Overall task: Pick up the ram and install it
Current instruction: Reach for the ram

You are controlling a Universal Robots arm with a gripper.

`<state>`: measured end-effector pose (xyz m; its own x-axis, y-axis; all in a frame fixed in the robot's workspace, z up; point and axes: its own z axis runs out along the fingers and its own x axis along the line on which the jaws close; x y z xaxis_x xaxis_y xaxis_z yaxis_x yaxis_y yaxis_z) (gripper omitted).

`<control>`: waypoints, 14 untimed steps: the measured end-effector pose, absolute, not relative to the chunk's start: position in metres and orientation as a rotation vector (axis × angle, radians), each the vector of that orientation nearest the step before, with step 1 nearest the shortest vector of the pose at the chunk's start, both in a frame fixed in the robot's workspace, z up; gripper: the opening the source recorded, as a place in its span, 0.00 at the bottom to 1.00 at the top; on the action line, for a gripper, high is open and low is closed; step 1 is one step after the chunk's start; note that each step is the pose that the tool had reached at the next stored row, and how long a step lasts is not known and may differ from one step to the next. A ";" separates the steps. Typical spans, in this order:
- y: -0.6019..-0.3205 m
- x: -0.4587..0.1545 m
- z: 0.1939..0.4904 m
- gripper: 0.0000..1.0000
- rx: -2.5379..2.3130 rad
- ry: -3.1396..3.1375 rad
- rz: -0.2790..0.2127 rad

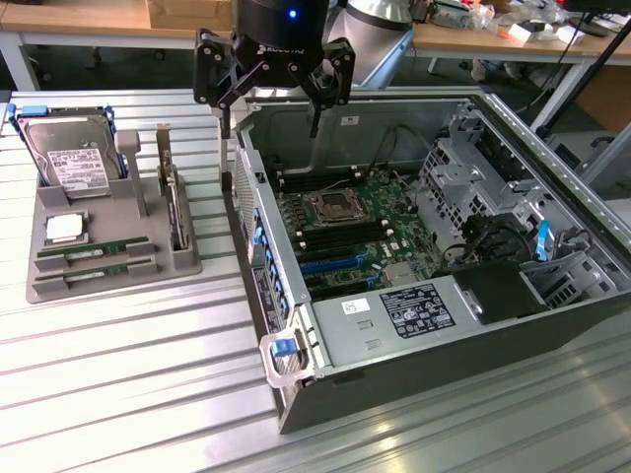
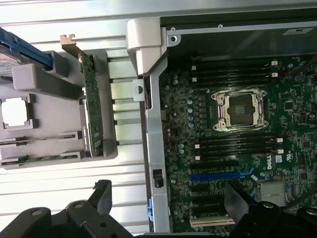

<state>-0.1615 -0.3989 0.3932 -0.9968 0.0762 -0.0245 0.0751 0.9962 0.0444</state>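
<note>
The ram [image 1: 94, 247] is a thin green strip standing on its long edge in a groove of a grey holder tray [image 1: 108, 286], on the exterior view's left, well apart from the robot's gripper. A second, matching ram stick [image 1: 104, 269] stands in the next groove, just beside it. On the same tray, a square silver CPU chip [image 1: 64, 229] sits next to the strips, a hard drive [image 1: 69, 163] leans at the far end, and an expansion card [image 1: 173, 202] with a metal bracket stands on edge along the side nearest the computer.

The tray rests on a slatted metal table [image 1: 128, 374]. Beside it lies an open computer case [image 1: 414, 384], its green motherboard [image 1: 365, 212] facing up. The CPU socket [image 1: 328, 207] is at the board's middle, with black memory slots [image 1: 340, 236] on either side of it.

The gripper [image 1: 269, 123] hangs above the case's left side wall, its two black fingers [image 1: 225, 118] spread wide and holding nothing. In the wrist view the fingers [image 2: 101, 193] straddle the case's side wall, with the tray and its ram [image 2: 42, 140] off to one side.
</note>
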 end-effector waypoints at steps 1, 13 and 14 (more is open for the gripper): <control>-0.399 -0.162 0.393 0.99 0.118 3.112 0.068; -0.399 -0.168 0.393 0.99 0.118 3.112 0.068; -0.399 -0.168 0.393 0.99 0.118 3.113 0.068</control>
